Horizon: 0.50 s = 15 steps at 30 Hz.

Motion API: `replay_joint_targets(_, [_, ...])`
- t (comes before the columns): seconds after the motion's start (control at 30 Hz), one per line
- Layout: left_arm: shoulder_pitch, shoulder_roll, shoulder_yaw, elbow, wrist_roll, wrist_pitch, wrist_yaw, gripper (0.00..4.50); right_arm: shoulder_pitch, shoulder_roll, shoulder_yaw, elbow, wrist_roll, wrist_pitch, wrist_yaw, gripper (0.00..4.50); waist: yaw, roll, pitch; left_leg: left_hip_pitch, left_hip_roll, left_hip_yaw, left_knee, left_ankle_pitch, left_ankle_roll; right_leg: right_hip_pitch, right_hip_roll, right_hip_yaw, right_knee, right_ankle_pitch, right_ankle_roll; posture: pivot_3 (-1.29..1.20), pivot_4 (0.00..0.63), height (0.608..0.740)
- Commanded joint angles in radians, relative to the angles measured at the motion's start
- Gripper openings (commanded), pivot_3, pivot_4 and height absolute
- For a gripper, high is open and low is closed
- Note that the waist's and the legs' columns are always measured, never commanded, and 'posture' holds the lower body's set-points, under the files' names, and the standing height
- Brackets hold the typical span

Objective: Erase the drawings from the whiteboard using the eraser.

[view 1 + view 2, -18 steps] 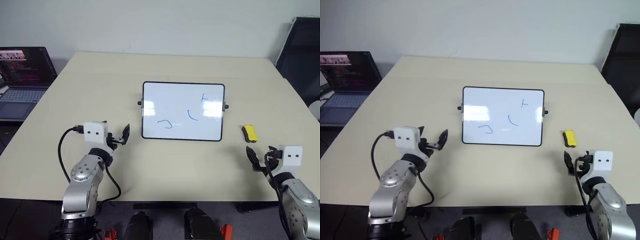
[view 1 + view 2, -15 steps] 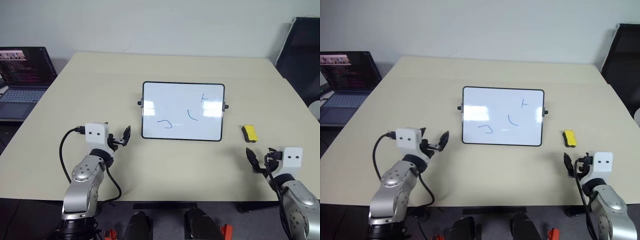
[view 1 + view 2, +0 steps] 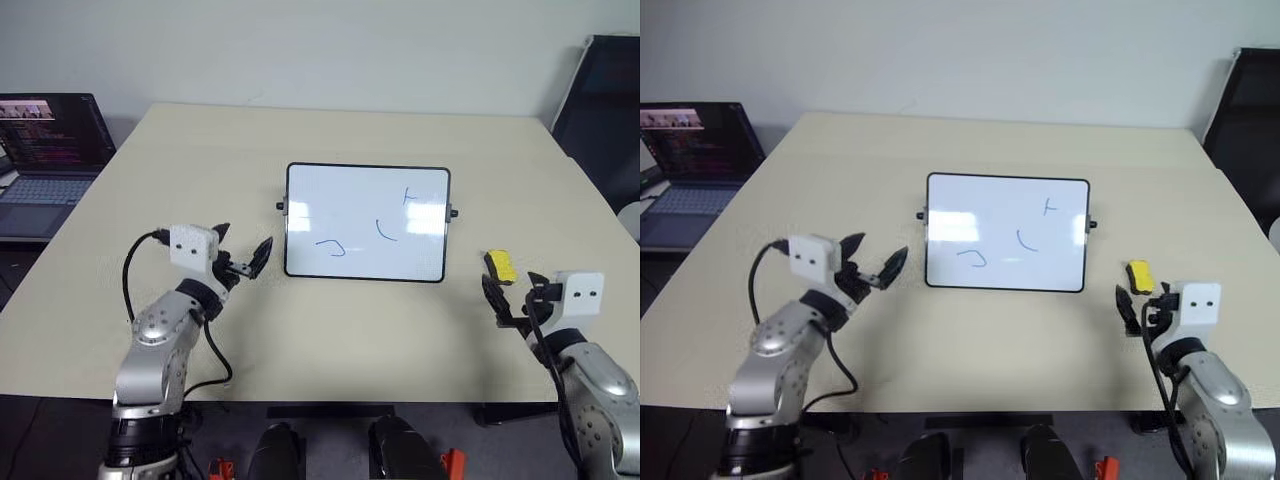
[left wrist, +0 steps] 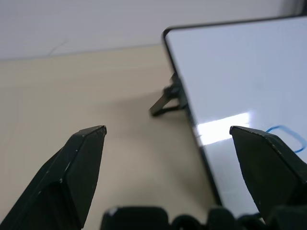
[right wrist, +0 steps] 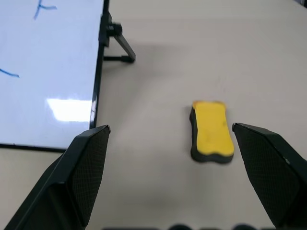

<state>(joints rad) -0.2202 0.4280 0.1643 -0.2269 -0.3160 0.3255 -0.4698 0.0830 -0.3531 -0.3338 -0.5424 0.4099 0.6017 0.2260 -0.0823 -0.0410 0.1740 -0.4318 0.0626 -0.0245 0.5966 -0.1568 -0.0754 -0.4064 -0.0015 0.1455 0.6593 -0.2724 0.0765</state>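
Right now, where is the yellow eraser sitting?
The eraser lies flat on the table on the robot's right side, just past the whiteboard's right edge and apart from it, directly ahead of the open right gripper.

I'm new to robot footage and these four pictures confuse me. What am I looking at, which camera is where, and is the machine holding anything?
It is a two-armed humanoid robot at a beige table. The two wide pictures come from a stereo camera on its head, looking down over both arms. The two close-ups come from cameras on its wrists, looking out between each pincer's two black fingers.

On the table lies a whiteboard with a few blue drawings. To its right lies a yellow eraser. A laptop sits off to the left.

The left pincer is open near the whiteboard's left edge. The right pincer is open just short of the eraser, facing it. Neither holds anything; the drawings are not yet wiped.
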Motion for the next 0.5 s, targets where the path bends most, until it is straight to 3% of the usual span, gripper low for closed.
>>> replay_joint_targets(0.03, [-0.121, 0.045, -0.053, -0.034, -0.06, 0.024, -0.125, 4.5, -0.06, -0.033, -0.019, -0.018, 0.041, 0.046, 0.007, 4.47, 0.001, 0.0, 0.0, 0.0, 0.0, 0.0, 0.0, 0.0, 0.0, 0.0, 0.0, 0.0, 0.0, 0.0, 0.0, 0.0, 0.15, 0.74])
replay_joint_targets(0.33, [-0.364, 0.087, -0.228, 0.053, -0.119, 0.092, -0.426, 4.5, -0.199, -0.091, -0.114, -0.029, 0.135, 0.285, -0.095, 4.47, 0.001, 0.0, 0.0, -0.001, 0.0, 0.0, -0.001, 0.0, 0.0, 0.0, 0.001, 0.0, 0.0, -0.001, 0.001, 0.0, 0.15, 0.74])
replay_joint_targets(0.5, [-0.429, 0.105, -0.314, 0.126, -0.088, 0.051, -0.579, 4.5, -0.275, -0.111, -0.087, 0.065, 0.13, 0.41, -0.113, 4.47, -0.003, 0.0, 0.0, -0.001, 0.0, 0.0, -0.001, 0.0, 0.0, 0.0, 0.001, 0.0, 0.001, -0.001, 0.001, 0.0, 0.15, 0.74])
